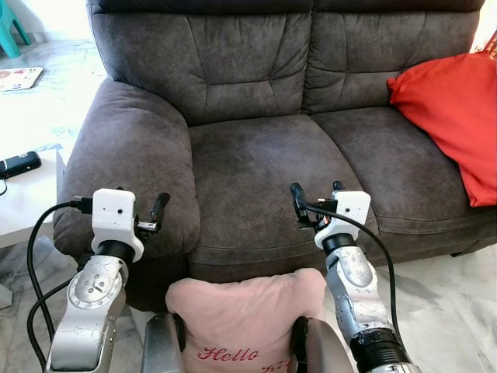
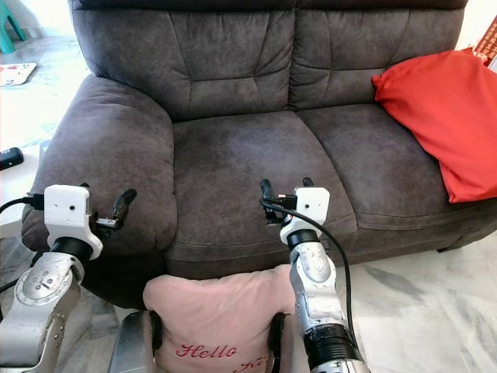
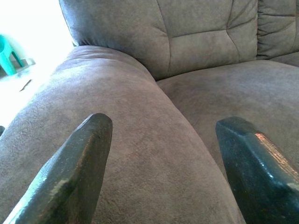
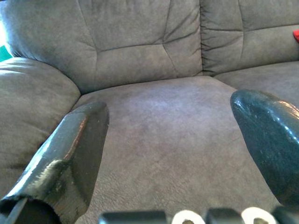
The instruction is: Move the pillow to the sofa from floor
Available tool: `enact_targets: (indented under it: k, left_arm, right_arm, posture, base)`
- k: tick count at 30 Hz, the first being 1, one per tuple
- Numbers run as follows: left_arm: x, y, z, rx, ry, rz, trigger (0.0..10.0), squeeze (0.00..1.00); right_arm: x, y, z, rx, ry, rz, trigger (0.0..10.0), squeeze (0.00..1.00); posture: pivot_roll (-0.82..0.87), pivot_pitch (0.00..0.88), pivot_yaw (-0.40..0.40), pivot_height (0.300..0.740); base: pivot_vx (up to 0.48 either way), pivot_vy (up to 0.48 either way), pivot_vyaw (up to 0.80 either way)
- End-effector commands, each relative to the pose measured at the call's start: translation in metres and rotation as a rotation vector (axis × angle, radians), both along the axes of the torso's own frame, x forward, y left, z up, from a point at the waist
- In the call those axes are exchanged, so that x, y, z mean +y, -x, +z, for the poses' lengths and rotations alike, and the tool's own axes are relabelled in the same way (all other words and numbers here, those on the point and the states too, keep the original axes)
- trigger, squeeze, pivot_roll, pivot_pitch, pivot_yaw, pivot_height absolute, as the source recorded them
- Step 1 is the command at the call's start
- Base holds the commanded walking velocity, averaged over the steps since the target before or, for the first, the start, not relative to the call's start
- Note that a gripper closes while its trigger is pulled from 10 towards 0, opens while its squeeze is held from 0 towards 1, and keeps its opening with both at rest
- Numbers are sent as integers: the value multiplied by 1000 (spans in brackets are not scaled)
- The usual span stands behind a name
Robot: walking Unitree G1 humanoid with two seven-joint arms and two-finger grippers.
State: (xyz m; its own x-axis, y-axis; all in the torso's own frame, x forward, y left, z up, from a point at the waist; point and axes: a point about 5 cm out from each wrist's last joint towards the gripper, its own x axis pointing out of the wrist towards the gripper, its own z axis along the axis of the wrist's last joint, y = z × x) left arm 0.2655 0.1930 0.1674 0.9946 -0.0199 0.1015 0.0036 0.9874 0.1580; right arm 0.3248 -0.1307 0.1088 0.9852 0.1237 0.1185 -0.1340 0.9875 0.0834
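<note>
**Pink pillow low before the sofa; both grippers standing open and empty**

The pink pillow (image 1: 245, 318), soft cloth with red "Hello" stitching, is sitting at the head views' bottom edge, below the front of the sofa (image 1: 256, 155). The sofa is showing grey-brown suede-like upholstery with rounded, padded arms. The left gripper (image 3: 159, 163) is hovering over the sofa's armrest, fingers spread apart. The right gripper (image 4: 177, 144) is hovering over the seat cushion, fingers likewise apart. An orange-red cushion (image 2: 443, 116), smooth fabric, is lying on the sofa's far seat.

Home living room: grey sofa (image 1: 256, 148), cushions
</note>
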Motion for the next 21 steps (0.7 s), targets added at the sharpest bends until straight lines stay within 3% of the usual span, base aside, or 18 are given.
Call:
enact_targets:
  k: [1, 21]
  left_arm:
    - [-2, 2, -3, 8, -6, -5, 10000, 0]
    - [-10, 8, -8, 23, 18, -55, 10000, 0]
  right_arm:
    - [1, 0, 4, -6, 7, 8, 10000, 0]
    - [-8, 2, 5, 14, 31, -2, 10000, 0]
  posture:
    - [222, 0, -97, 535]
    - [212, 0, -95, 535]
  base:
    - [-247, 0, 0]
    - [-270, 0, 0]
